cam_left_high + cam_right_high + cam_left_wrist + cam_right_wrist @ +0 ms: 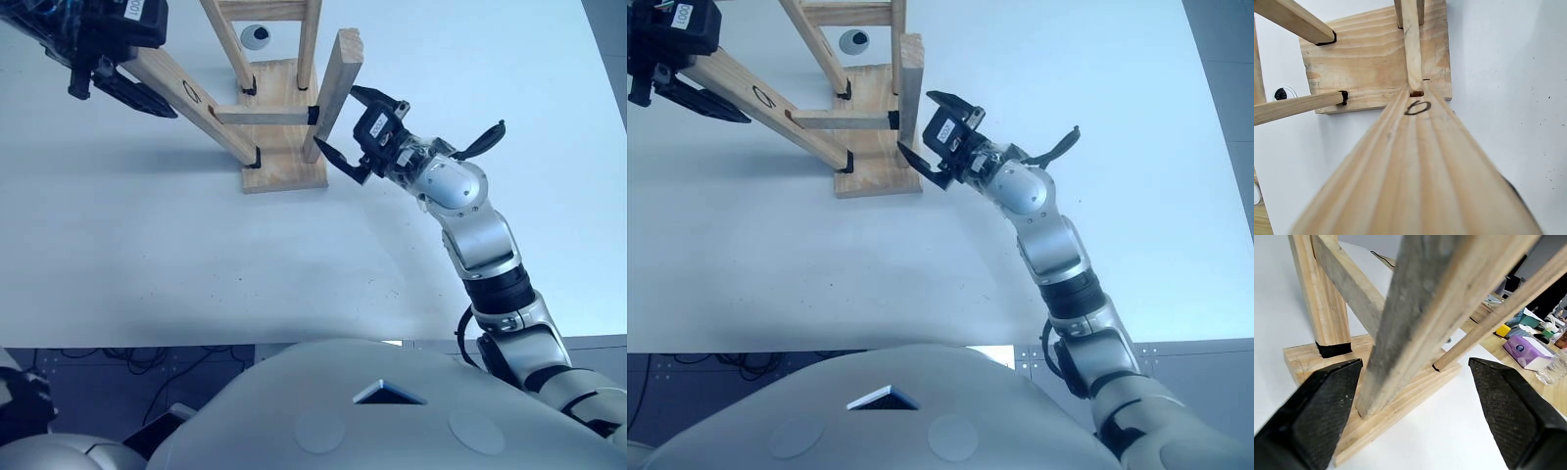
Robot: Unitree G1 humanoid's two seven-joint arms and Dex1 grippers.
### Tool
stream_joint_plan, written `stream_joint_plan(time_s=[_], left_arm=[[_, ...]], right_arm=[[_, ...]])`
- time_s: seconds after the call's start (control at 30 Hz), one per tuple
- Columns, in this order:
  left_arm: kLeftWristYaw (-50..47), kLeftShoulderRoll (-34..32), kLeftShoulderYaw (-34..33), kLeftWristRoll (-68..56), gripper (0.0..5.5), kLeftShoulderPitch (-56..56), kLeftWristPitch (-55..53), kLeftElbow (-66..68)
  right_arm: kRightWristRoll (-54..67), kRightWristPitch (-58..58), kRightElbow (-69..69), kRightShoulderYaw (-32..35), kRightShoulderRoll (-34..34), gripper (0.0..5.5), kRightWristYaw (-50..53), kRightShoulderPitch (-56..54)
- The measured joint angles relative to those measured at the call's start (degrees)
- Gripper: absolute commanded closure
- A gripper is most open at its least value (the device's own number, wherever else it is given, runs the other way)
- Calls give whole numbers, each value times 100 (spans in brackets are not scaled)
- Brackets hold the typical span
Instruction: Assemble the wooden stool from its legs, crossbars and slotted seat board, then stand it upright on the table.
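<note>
The stool lies upside down, its slotted seat board (284, 174) flat on the white table and its legs pointing up. A crossbar (263, 115) joins the two near legs. My left gripper (110, 76) is at the far left, shut on the slanting near-left leg (201, 110), which carries a drawn oval mark (1418, 107). My right gripper (338, 119) is open and reaches toward the near-right leg (333, 83) well above the seat board. One black finger (1317, 416) shows on each side of that leg (1415, 318), not touching it.
A small round black-and-white object (257, 37) lies on the table behind the stool. The white table (147, 255) stretches wide toward its front edge. Behind the stool, a tissue box (1525, 350) and bottles stand on another surface.
</note>
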State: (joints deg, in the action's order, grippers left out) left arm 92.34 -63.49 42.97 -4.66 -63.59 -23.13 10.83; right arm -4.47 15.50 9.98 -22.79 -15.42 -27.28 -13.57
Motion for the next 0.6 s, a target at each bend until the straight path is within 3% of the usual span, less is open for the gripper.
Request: stream_joint_plan(time_s=[0.33,0.6], left_arm=[[-15,408,225,691,355,-95,-266,-574],[-66,614,-114,1315,371,293,-568,-883]], right_arm=[[-290,788,-151,-432,208,149,-54,-443],[-418,1122,-206,-418,358,149,103,-494]])
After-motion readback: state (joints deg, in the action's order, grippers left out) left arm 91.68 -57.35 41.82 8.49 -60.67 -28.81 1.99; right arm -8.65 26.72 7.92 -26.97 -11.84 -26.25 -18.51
